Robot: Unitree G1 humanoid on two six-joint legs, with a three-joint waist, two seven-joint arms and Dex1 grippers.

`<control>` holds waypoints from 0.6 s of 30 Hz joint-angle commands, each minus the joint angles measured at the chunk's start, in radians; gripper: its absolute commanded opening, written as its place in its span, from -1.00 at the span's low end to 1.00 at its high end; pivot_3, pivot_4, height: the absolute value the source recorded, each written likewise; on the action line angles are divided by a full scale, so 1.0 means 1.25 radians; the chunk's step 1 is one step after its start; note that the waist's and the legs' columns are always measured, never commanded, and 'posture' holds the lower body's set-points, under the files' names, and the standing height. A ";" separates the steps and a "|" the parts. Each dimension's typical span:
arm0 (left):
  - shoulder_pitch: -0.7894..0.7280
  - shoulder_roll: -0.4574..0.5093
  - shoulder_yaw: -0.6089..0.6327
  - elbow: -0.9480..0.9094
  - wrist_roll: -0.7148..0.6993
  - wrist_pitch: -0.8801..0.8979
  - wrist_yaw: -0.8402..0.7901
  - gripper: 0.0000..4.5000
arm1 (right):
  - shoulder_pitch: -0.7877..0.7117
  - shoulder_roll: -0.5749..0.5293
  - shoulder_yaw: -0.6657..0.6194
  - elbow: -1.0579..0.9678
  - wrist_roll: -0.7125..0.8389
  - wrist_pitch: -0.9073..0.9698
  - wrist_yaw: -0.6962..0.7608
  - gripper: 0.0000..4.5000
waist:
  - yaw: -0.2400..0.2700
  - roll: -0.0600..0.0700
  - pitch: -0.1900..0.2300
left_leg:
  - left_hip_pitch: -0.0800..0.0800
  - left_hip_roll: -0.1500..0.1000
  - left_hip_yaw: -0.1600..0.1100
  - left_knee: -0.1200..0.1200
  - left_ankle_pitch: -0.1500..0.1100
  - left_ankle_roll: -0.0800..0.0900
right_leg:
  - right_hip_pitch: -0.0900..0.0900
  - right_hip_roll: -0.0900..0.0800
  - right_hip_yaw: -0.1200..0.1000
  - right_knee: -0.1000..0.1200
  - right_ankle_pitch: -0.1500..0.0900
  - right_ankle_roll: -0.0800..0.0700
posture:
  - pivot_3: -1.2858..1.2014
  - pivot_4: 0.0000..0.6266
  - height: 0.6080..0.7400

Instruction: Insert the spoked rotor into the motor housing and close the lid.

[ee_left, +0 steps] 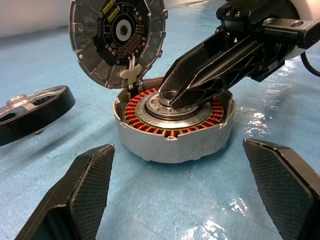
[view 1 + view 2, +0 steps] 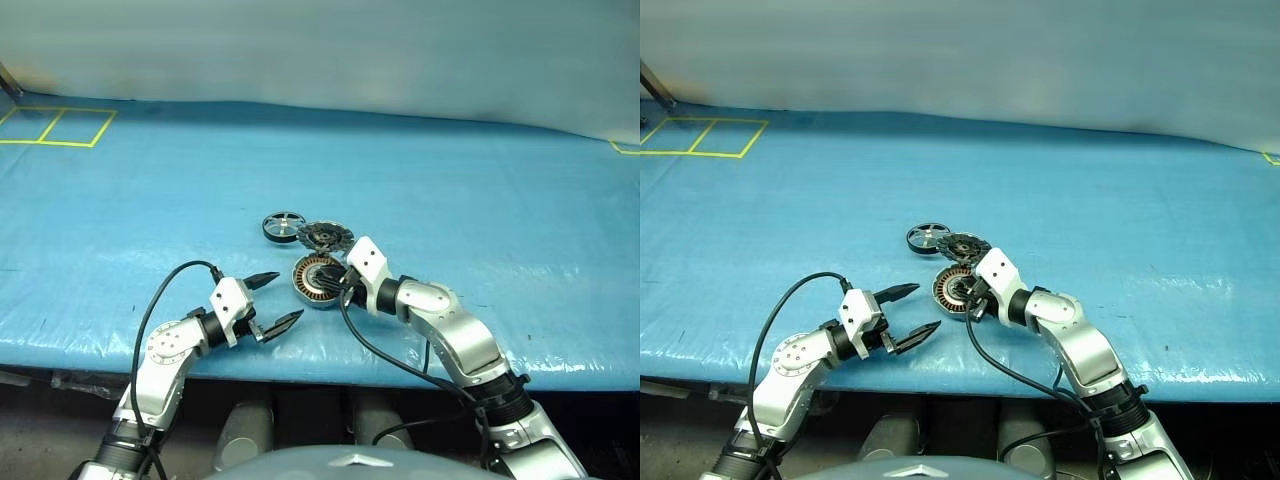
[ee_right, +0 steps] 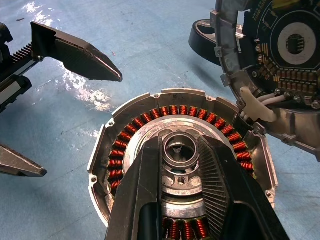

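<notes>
Left gripper (image 2: 272, 299) sits nearest, fingers spread wide, nothing between them, just short of the housing (image 1: 172, 135) and pointing at it. Right gripper (image 3: 187, 165) reaches over the housing from the other side, fingers nearly together with tips resting on or just above the silver centre hub; they are closed on the small metal ring at its centre. Housing stands upright on the blue mat (image 2: 450, 190), copper windings exposed, no rotor in it. Lid (image 1: 117, 40) stands hinged open at the housing's far edge, dark inner face toward the left gripper. Rotor (image 1: 30, 110) lies flat on the mat beyond and beside the housing, just past the lid, untouched.

Judgement: step in hand is the right gripper working the small ring at the hub. Left gripper is the free one, so it should then go round the housing, take the rotor by its rim, keep it level. Right tips must clear the hub first, or the rotor can't seat. Avoid knocking the open lid.
</notes>
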 commanded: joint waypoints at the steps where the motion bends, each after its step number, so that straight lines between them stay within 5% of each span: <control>1: -0.007 -0.003 -0.001 0.001 0.001 -0.021 0.001 1.00 | 0.002 -0.008 0.003 -0.011 -0.006 0.009 0.000 -0.69 | 0.000 0.000 0.000 | 0.000 0.000 0.000 0.000 0.000 0.000 | 0.000 0.000 0.000 0.000 0.000 0.000 | 0.03 -0.52 1.00; 11: -0.012 -0.005 -0.004 0.008 0.003 -0.014 0.003 1.00 | 0.006 -0.005 -0.003 -0.018 0.006 0.015 0.006 -0.69 | 0.000 0.000 0.000 | 0.000 0.000 0.000 0.000 0.000 0.000 | 0.000 0.000 0.000 0.000 0.000 0.000 | 0.03 -0.52 1.00; 16: -0.010 -0.006 -0.003 0.009 0.002 -0.015 0.004 1.00 | 0.007 0.000 -0.005 -0.016 -0.005 0.007 -0.009 0.02 | 0.000 0.000 0.000 | 0.000 0.000 0.000 0.000 0.000 0.000 | 0.000 0.000 0.000 0.000 0.000 0.000 | 0.03 -0.52 1.00; 18: -0.010 -0.006 -0.003 0.009 0.002 -0.015 0.005 1.00 | 0.004 0.003 -0.007 -0.020 0.000 0.009 -0.007 0.02 | 0.000 0.000 0.000 | 0.000 0.000 0.000 0.000 0.000 0.000 | 0.000 0.000 0.000 0.000 0.000 0.000 | 0.03 -0.52 1.00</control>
